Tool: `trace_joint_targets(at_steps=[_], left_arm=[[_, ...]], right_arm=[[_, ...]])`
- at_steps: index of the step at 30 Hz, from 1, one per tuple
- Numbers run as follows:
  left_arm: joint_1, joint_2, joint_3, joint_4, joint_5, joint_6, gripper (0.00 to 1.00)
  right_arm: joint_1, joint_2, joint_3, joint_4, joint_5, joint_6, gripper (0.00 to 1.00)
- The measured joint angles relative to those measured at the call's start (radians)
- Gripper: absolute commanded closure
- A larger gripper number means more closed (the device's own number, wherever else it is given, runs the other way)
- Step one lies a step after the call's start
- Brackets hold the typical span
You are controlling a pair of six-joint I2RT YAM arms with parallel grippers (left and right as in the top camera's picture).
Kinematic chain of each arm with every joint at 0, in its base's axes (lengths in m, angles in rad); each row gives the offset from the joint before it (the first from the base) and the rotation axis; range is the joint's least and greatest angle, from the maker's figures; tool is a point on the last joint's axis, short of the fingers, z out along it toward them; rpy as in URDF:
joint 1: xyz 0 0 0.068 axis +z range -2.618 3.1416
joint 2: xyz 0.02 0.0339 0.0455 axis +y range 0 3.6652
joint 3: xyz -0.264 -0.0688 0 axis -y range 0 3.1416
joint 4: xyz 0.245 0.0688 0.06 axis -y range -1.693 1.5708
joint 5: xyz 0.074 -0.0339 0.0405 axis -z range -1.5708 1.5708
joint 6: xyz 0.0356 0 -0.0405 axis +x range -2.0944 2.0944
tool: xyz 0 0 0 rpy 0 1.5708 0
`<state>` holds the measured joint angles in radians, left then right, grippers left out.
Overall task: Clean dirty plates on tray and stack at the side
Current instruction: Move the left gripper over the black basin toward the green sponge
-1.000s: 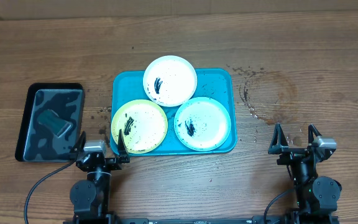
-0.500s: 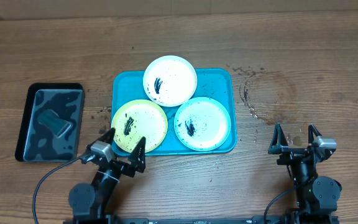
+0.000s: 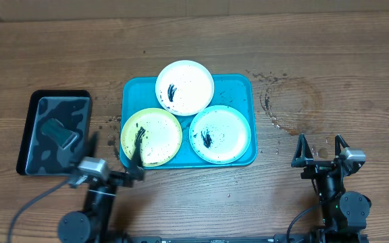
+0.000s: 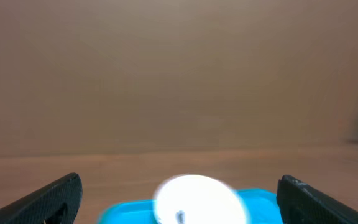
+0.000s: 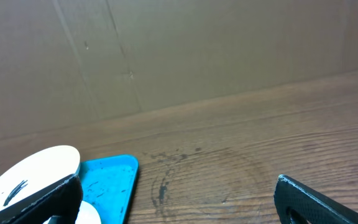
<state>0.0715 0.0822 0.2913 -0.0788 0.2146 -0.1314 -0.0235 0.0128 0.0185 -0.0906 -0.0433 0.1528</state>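
The turquoise tray (image 3: 238,84) lies mid-table and holds three smeared plates: white (image 3: 185,88) at the back, pale yellow-green (image 3: 151,137) front left, light blue (image 3: 219,134) front right. My left gripper (image 3: 113,151) is open and empty, its right finger over the yellow-green plate's near edge. Its wrist view shows the white plate (image 4: 197,198) and tray (image 4: 129,213) blurred between the open fingers (image 4: 179,205). My right gripper (image 3: 323,150) is open and empty, right of the tray. Its wrist view shows the tray corner (image 5: 110,177) and white plate (image 5: 36,169).
A smaller black tray (image 3: 29,128) with a dark sponge (image 3: 61,133) lies at the left. Dark stains and specks (image 3: 275,101) mark the wood right of the turquoise tray. A cardboard wall (image 5: 179,50) stands behind the table.
My left arm swung right toward the tray, then back left and up; its gripper now points at the tray's left front. The right arm has not moved.
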Motion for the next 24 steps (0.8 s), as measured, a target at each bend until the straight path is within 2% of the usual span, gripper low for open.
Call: trace_joint_targets(at_steps=[2,7,11,15,19,21,24], left_arm=[[0.000,0.075,0.101,-0.047,-0.094,0.018,0.00],[0.000,0.320,0.337,-0.153,-0.216,0.055,0.00],[0.008,0.577,0.549,-0.348,-0.344,0.072,0.00],[0.022,0.763,0.739,-0.488,-0.303,0.071,0.00],[0.022,0.856,0.850,-0.534,-0.214,0.072,0.00],[0.023,0.877,0.861,-0.552,-0.234,0.060,0.00],[0.054,0.918,0.864,-0.616,-0.341,-0.042,0.00]], right_arm=[[0.000,0.000,0.000,0.001,0.000,0.000,0.00],[0.000,0.000,0.000,0.000,0.000,0.000,0.00],[0.000,0.000,0.000,0.001,0.000,0.000,0.00],[0.000,0.000,0.000,0.000,0.000,0.000,0.00],[0.000,0.000,0.000,0.001,0.000,0.000,0.00],[0.000,0.000,0.000,0.001,0.000,0.000,0.00],[0.000,0.000,0.000,0.000,0.000,0.000,0.00]])
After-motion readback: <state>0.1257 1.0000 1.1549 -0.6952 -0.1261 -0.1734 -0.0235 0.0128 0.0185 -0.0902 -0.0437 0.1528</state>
